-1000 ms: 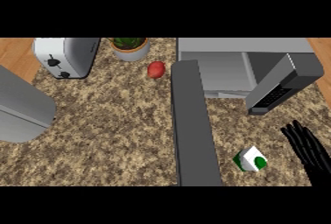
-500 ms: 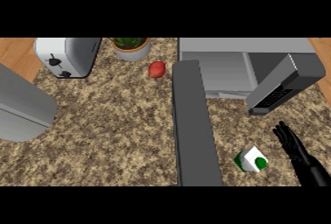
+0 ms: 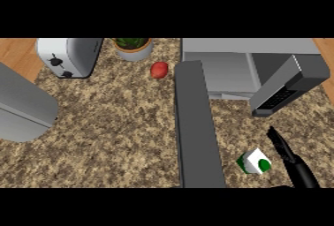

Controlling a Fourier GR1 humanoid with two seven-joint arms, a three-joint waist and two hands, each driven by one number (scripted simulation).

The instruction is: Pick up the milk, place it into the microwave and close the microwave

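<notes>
The milk (image 3: 254, 162) is a small white carton with a green spot, lying on the granite counter near the lower right. Just to its right is my right hand (image 3: 291, 160), black, open with fingers straight and pointing up and left, a narrow gap away from the carton. The microwave (image 3: 222, 75) stands at the back right, its door (image 3: 290, 86) swung open toward me. My left hand does not show.
A long dark grey bar (image 3: 198, 132) runs down the middle of the counter, just left of the milk. A toaster (image 3: 68, 55), a potted plant (image 3: 133, 47) and a red fruit (image 3: 159, 69) sit at the back. A big grey rounded shape (image 3: 23, 108) fills the left edge.
My right hand has moved left and up toward the milk, and its fingers have closed together into a narrow edge-on line. The carton has not moved.
</notes>
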